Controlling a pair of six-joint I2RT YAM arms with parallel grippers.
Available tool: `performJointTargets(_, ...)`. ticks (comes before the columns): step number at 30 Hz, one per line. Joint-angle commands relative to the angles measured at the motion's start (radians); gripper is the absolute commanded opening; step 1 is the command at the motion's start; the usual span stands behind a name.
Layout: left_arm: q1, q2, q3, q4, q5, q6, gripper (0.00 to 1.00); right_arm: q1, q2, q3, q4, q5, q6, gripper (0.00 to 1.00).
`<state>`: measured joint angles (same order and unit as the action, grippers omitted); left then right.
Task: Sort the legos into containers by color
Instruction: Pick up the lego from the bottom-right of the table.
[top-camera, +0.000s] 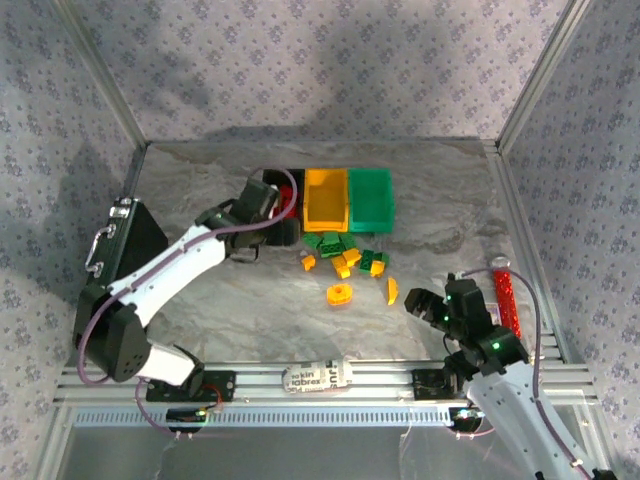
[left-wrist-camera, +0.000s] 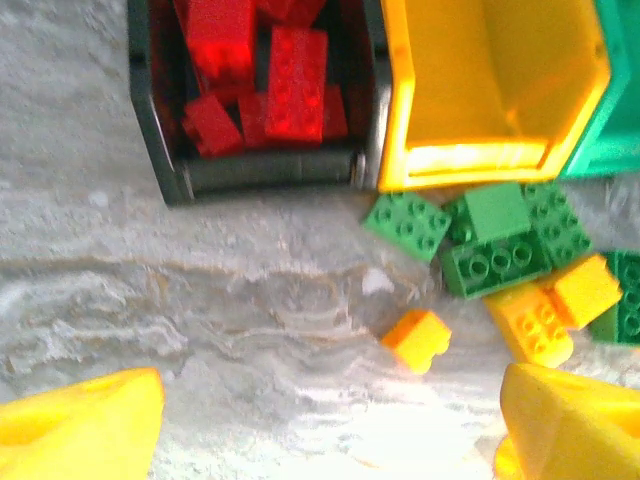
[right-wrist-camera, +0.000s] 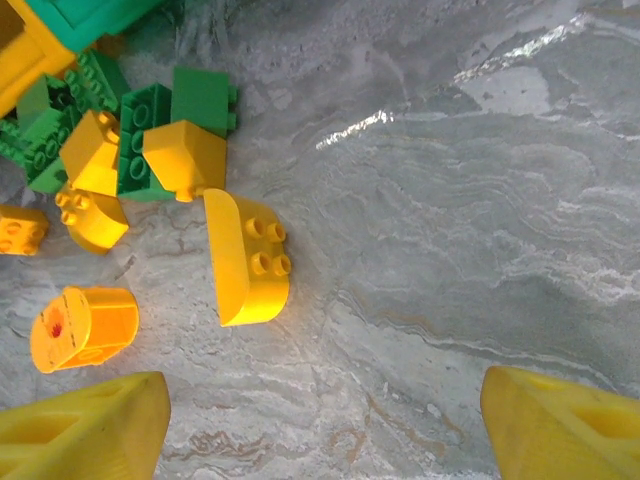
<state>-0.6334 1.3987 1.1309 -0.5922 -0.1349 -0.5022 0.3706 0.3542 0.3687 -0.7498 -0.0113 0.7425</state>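
Three joined bins stand at the back: a black bin (left-wrist-camera: 260, 172) holding red bricks (left-wrist-camera: 293, 82), an orange-yellow bin (top-camera: 325, 198) and a green bin (top-camera: 370, 197). In front of them is a heap of green bricks (left-wrist-camera: 490, 240) and yellow-orange bricks (top-camera: 348, 260). A small orange brick (left-wrist-camera: 418, 340) lies apart from it. My left gripper (left-wrist-camera: 330, 430) is open over bare table just before the black bin. My right gripper (right-wrist-camera: 325, 425) is open and empty, beside a curved yellow brick (right-wrist-camera: 248, 260). The round orange piece (right-wrist-camera: 85, 327) is further left.
A large black case with a metal handle (top-camera: 125, 235) stands at the left edge. A red cylindrical item (top-camera: 507, 295) lies at the right edge. A white labelled roll (top-camera: 318, 377) rests on the front rail. Patterned walls close in the table.
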Motion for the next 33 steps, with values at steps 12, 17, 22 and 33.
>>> performJointTargets(12, -0.179, -0.226, -0.361, 0.110, -0.083, -0.169, 0.86, 0.051, 0.201, 0.089, 0.058, -0.021, -0.072, 0.82)
performJointTargets(17, -0.246, -0.289, -0.476, 0.144, -0.103, -0.252, 0.86, 0.118, 0.331, 0.136, 0.090, 0.029, -0.073, 0.80)
performJointTargets(22, -0.302, -0.337, -0.568, 0.172, -0.116, -0.336, 0.86, 0.177, 0.482, 0.175, 0.127, 0.068, -0.054, 0.75)
performJointTargets(33, -0.427, -0.389, -0.602, 0.146, -0.189, -0.420, 0.86, 0.201, 0.742, 0.231, 0.261, 0.063, -0.054, 0.67)
